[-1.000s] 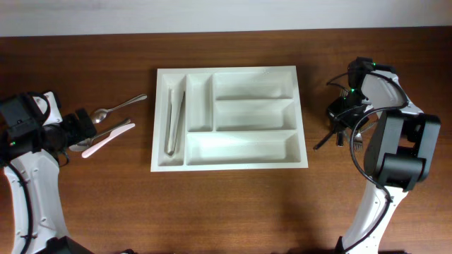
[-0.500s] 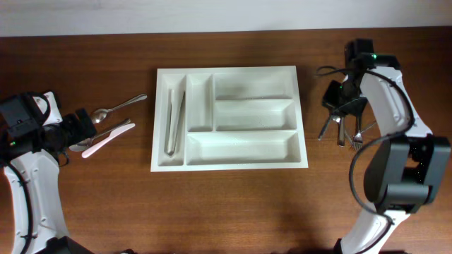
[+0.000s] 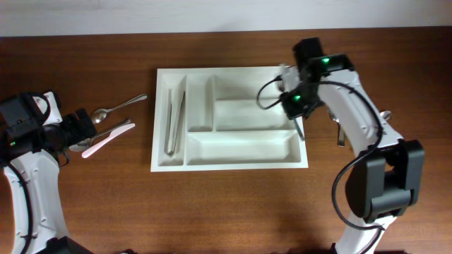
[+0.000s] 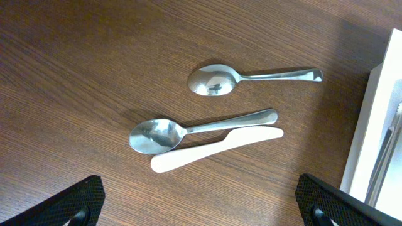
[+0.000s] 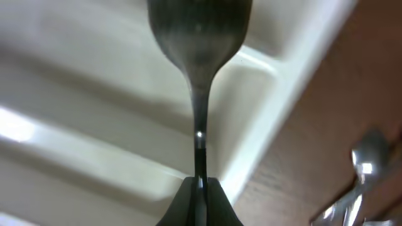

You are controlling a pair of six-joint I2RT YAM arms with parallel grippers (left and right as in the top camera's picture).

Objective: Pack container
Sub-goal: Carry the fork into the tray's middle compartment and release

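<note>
Overhead view: the tray (image 3: 233,166) lies flat mid-table, long side across. The tongs (image 3: 174,121) are in its far-left narrow slot; the other four compartments look bare.

Right gripper (image 5: 200,188): jaws pinched shut on the thin stem of a metal utensil (image 5: 200,37). I cannot tell whether it is a spoon or a fork. It hangs over the tray's right rim, beside the middle long compartment.

Left gripper (image 3: 80,129): jaws spread fully, holding nothing, left of the tray. Two spoons (image 4: 213,80) (image 4: 157,135) and a white knife (image 4: 213,147) lie beneath it.

Risks, judged:
- The utensil sits partly over the rim. If you release here it may strike the wall and bridge it, or tip out onto the table right of the tray.
- The grip is on a narrow stem, so the broad end could swing and turn the piece crosswise to the compartment.
- If you descend on the rim you may shove the tray.

Room: the long compartments run left from the rim with open length. Right of the tray loose cutlery (image 3: 340,132) lies close, so keep the arm's sweep over the tray.
</note>
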